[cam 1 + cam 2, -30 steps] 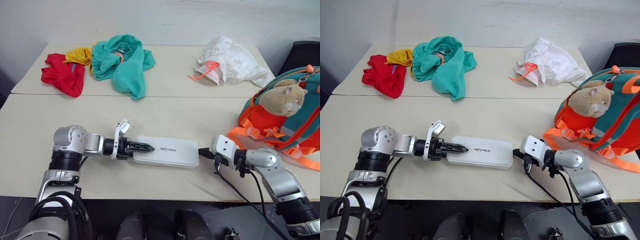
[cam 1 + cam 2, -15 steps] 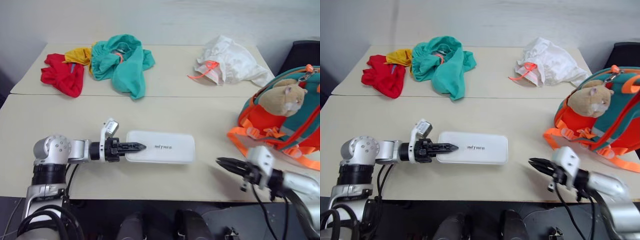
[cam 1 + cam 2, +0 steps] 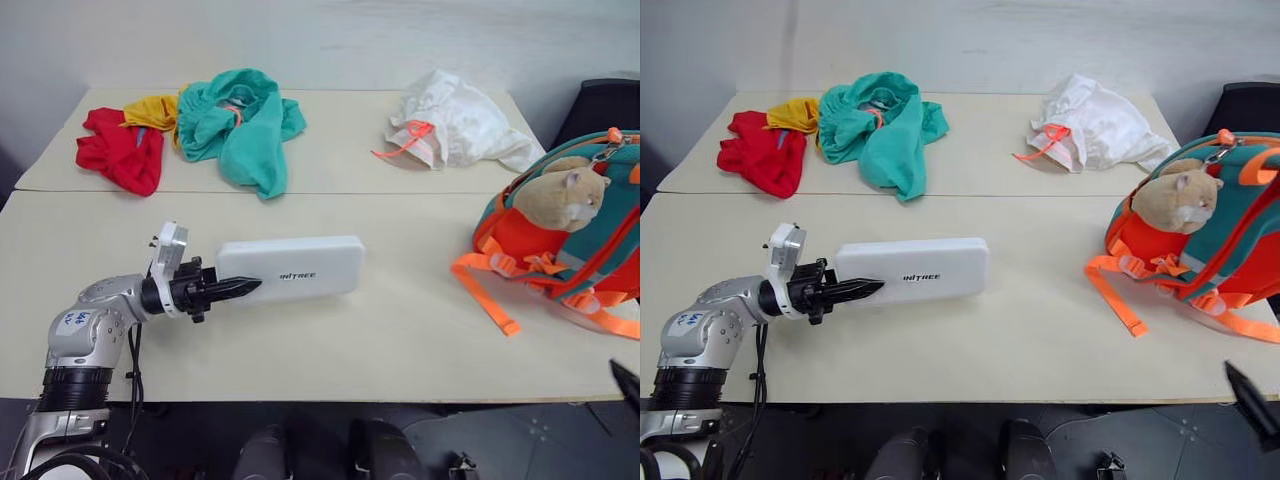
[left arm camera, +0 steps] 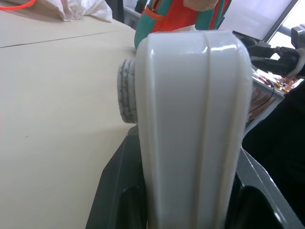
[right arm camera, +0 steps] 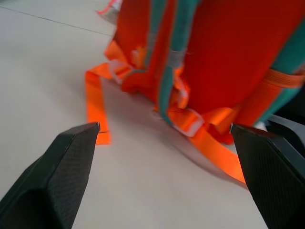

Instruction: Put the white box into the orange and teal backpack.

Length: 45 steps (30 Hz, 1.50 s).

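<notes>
Pale beige counter (image 3: 400,330) runs across the scene in front of a white wall, with a seam dividing its near half from its far half. On the near half at the left, the left tool (image 3: 232,288) is clamped on the left end of the white box (image 3: 295,267); the box is turned up on its long edge, grey lettering facing the near side, and reaches rightward from the tool. In the left wrist view the box (image 4: 193,129) stands between the two black fingers (image 4: 119,191), pinched on both flat faces.

At the right edge of the counter stands the orange and teal backpack (image 3: 590,250), well apart from the box, its tan plush hamster (image 3: 560,197) on the front and orange straps (image 3: 485,295) trailing onto the counter towards the near side. The right tool (image 5: 167,181) has its fingers set wide apart — empty — and faces the backpack's orange back panel (image 5: 214,57) from close by.

On the far half lie a red cloth (image 3: 115,150) and a yellow cloth (image 3: 152,110) at the left, a teal garment (image 3: 235,125) just beside them, and a soft white cloth with an orange cord (image 3: 455,125) at the right.
</notes>
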Available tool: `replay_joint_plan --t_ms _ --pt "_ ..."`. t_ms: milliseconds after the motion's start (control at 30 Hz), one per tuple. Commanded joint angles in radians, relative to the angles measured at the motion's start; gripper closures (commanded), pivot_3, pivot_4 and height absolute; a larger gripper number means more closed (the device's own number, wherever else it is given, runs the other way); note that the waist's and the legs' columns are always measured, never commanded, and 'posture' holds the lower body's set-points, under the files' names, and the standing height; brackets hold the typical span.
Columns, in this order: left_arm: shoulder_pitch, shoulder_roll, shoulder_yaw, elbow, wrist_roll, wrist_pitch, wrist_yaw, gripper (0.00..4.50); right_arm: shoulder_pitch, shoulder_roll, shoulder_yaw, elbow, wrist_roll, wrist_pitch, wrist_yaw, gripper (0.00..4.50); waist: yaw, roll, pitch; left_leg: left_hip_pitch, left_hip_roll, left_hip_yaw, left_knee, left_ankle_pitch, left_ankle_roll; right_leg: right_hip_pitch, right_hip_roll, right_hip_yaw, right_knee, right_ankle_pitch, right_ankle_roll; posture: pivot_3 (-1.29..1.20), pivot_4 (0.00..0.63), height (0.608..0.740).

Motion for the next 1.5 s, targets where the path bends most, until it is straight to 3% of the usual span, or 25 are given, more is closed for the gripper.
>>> replay_joint_plan --t_ms 33,267,400,433,500,700,867,1033,1233,1333,1500 --pt "0.009 -0.002 0.023 -0.032 -0.031 -0.004 -0.015 3.23 -0.122 -0.108 0.04 0.052 0.005 0.006 0.002 0.02 -0.008 0.002 0.0 0.0 0.0 0.0 0.0 0.0 0.0 0.0 0.0 0.0 0.001 0.0 0.0 0.0 0.15 0.74" --pt "0.044 -0.007 0.054 -0.094 -0.069 0.037 0.01 3.23 -0.519 -0.265 0.273 0.298 -0.053 0.049 0.046 0.02 -0.014 0.002 0.0 -0.001 0.0 0.0 0.001 0.002 0.001 -0.001 0.001 -0.001 0.002 0.0 0.0 0.0 0.15 0.74" --pt "0.069 0.004 0.087 -0.143 -0.103 0.075 0.032 3.23 -0.655 -0.286 0.372 0.373 -0.054 0.068 0.119 0.02 -0.002 0.003 0.001 -0.002 -0.001 -0.001 0.002 0.004 0.002 -0.001 0.001 -0.002 0.002 0.0 0.0 0.0 0.15 0.74" --pt "0.076 0.008 0.101 -0.152 -0.114 0.086 0.037 3.23 -0.677 -0.285 0.395 0.374 -0.05 0.078 0.138 0.2 -0.001 0.003 0.001 -0.002 -0.001 0.0 0.002 0.004 0.002 0.0 0.001 -0.002 0.002 0.0 0.0 0.0 0.15 0.74" --pt "0.084 0.012 0.135 -0.164 -0.149 0.12 0.055 3.23 -0.702 -0.271 0.428 0.358 -0.034 0.098 0.17 0.62 0.001 0.003 0.001 -0.002 -0.001 0.0 0.003 0.004 0.002 0.0 0.001 -0.002 0.002 0.0 0.001 0.0 0.15 0.74" --pt "0.111 0.009 0.192 -0.177 -0.181 0.14 0.105 3.23 -0.748 -0.199 0.496 0.281 -0.034 0.062 0.186 2.72 0.004 0.003 0.001 -0.002 0.0 -0.001 0.002 0.004 0.002 0.0 0.001 -0.002 0.002 0.0 0.001 0.0 0.15 0.74" --pt "0.142 0.007 0.25 -0.069 -0.16 0.113 0.149 3.23 -0.751 -0.165 0.628 0.106 -0.029 0.091 0.219 4.41 -0.014 0.003 0.001 -0.001 0.001 -0.001 0.002 0.004 0.0 0.0 0.002 -0.002 0.003 0.0 0.001 0.0 0.15 0.74" --pt "0.124 0.007 0.332 0.072 -0.161 0.091 0.224 3.23 -0.825 -0.081 0.766 -0.088 0.047 0.198 0.175 4.49 -0.023 0.002 0.001 -0.001 0.001 -0.001 0.001 0.005 -0.002 -0.003 0.003 -0.001 0.006 0.0 0.0 0.0 0.15 0.74" --pt "0.108 -0.001 0.356 0.098 -0.181 0.093 0.243 3.23 -0.897 -0.02 0.909 -0.262 0.176 0.362 0.151 4.49 -0.016 0.002 0.001 -0.003 0.001 -0.002 0.001 0.004 -0.001 -0.004 0.002 -0.001 0.007 0.0 0.0 0.0 0.15 0.74" --pt "0.115 0.004 0.365 0.093 -0.198 0.101 0.228 3.23 -0.878 -0.058 0.918 -0.355 0.305 0.483 0.137 4.49 -0.013 0.002 0.001 -0.005 0.001 -0.003 0.001 0.003 -0.001 -0.004 0.002 -0.002 0.005 0.0 0.0 0.0 0.15 0.74" --pt "0.156 0.034 0.41 0.024 -0.249 0.119 0.17 3.23 -0.775 -0.183 0.816 -0.371 0.414 0.589 0.137 4.49 -0.013 0.0 0.001 -0.005 -0.001 -0.004 0.001 0.001 0.002 -0.003 -0.002 -0.003 0.003 0.0 0.0 0.0 0.15 0.74"
